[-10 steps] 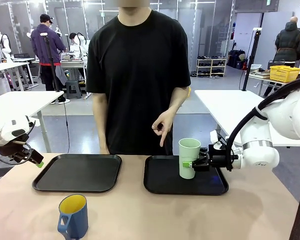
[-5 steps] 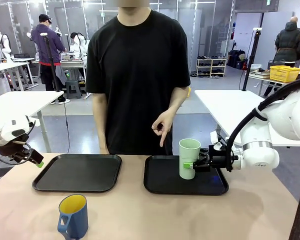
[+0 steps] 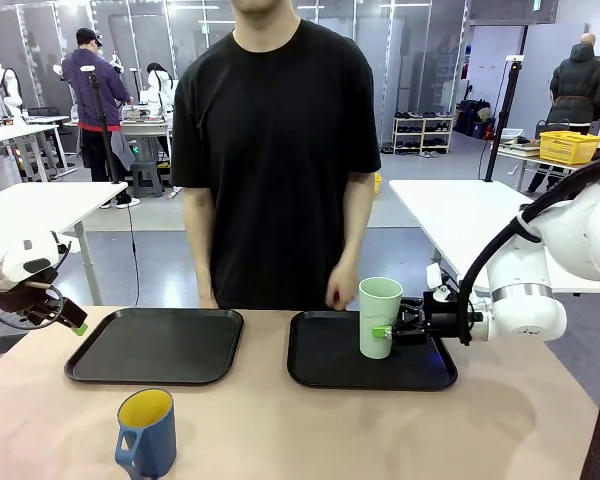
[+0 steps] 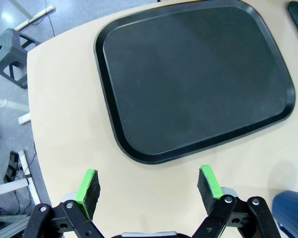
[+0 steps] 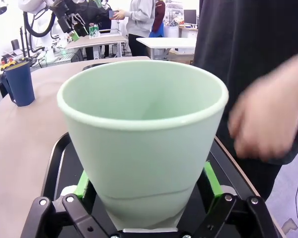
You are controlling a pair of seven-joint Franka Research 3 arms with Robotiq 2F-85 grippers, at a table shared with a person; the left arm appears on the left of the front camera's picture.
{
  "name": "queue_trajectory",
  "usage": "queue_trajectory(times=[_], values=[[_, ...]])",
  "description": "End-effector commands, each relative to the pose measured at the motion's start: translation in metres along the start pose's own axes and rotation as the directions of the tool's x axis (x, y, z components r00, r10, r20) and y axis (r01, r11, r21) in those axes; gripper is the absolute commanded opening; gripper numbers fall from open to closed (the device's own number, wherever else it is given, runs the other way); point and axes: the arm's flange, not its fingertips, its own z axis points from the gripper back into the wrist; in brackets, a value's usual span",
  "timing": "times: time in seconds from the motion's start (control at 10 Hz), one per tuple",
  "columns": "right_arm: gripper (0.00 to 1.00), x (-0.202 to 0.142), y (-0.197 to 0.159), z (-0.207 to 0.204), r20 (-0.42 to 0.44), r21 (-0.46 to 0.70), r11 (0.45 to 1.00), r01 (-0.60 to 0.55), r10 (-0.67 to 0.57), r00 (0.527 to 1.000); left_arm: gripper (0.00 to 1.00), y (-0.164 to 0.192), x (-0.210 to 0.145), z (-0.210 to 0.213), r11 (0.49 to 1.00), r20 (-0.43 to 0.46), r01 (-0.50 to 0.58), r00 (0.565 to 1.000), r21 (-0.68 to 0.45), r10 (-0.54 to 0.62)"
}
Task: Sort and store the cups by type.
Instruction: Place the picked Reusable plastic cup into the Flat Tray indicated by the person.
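Tan table (image 3: 280, 435), black tray (image 3: 155, 345), hand (image 3: 340, 290) beside tumbler (image 3: 379, 318)

Tumbler (image 3: 380, 308) in right end effector (image 3: 384, 331)

We see a tumbler (image 3: 379, 317) of smooth matt plastic and a glossier mug (image 3: 148, 432). The left tray (image 3: 155, 345) and right tray (image 3: 325, 362) look to us like smooth, dull-sheened plastic on a matt table (image 3: 400, 430).
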Motion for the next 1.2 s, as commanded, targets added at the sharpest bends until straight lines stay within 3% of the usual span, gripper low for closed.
queue_trajectory(times=[0.0, 0.7, 1.1], values=[[1.0, 0.006, 0.01, 0.009, -0.007, -0.019, 1.0, 0.01, -0.01, 1.0, 1.0, 0.002, 0.0, 0.002, 1.0, 0.004, 0.004, 1.0, -0.001, -0.004], [1.0, 0.016, 0.04, 0.068, -0.07, -0.113, 0.993, 0.03, -0.038, 0.997, 1.0, 0.002, 0.0, 0.002, 1.0, 0.004, 0.004, 1.0, -0.001, -0.004], [1.0, 0.051, 0.072, 0.091, -0.282, -0.234, 0.97, 0.057, -0.124, 0.951, 1.0, 0.002, 0.0, 0.002, 1.0, 0.004, 0.004, 1.0, -0.001, -0.004]])
